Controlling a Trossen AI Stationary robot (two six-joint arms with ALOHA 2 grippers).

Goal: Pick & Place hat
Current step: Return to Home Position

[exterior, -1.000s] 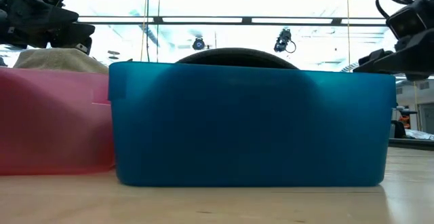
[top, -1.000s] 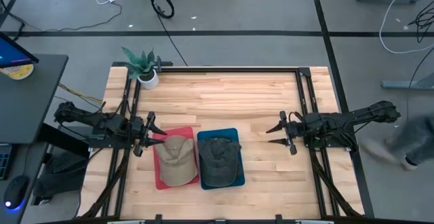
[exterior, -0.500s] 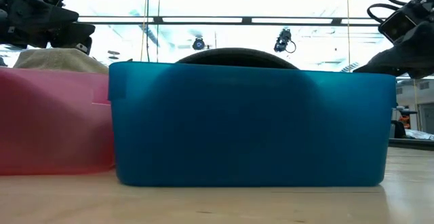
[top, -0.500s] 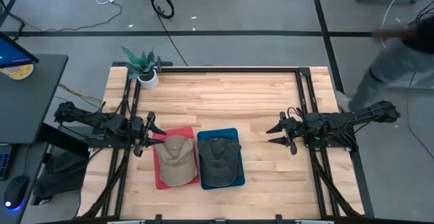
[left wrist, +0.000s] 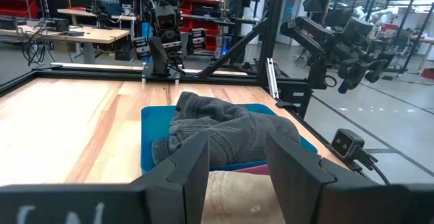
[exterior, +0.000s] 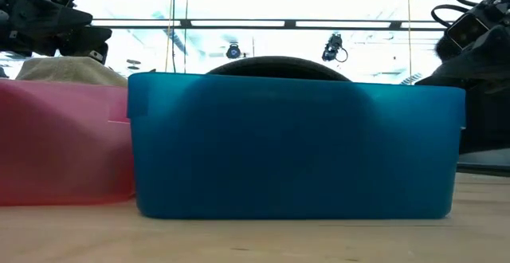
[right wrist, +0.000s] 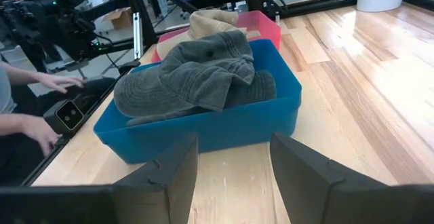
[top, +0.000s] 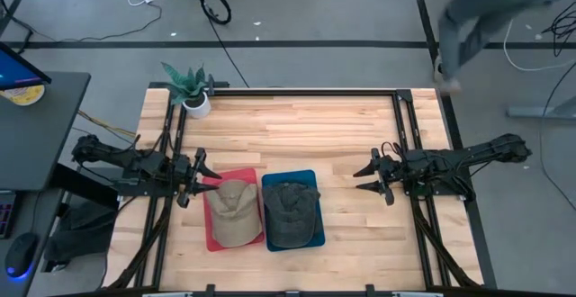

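Note:
A tan hat [top: 234, 212] lies in a red bin [top: 213, 240]. Beside it on the right, a grey hat [top: 291, 211] lies crumpled in a blue bin [top: 319, 234]; both bins stand on the wooden table. My left gripper [top: 205, 179] points level at the red bin's left edge, above the tan hat [left wrist: 237, 200], open and holding nothing. My right gripper [top: 364, 178] hovers open to the right of the blue bin [right wrist: 224, 125], aimed at the grey hat [right wrist: 196, 71]. In the low view the bins hide most of both hats.
A potted plant [top: 191, 90] stands at the table's far left corner. Black frame rails [top: 407, 135] run along the table's sides. A person walks past beyond the far right corner [top: 477, 9]. In the right wrist view a person's hands [right wrist: 41, 108] show beside the table's near edge.
My right gripper has rolled a little about its own pointing line while staying in place. A person has walked along the floor beyond the table's right side toward the far end. The hats and bins have not moved.

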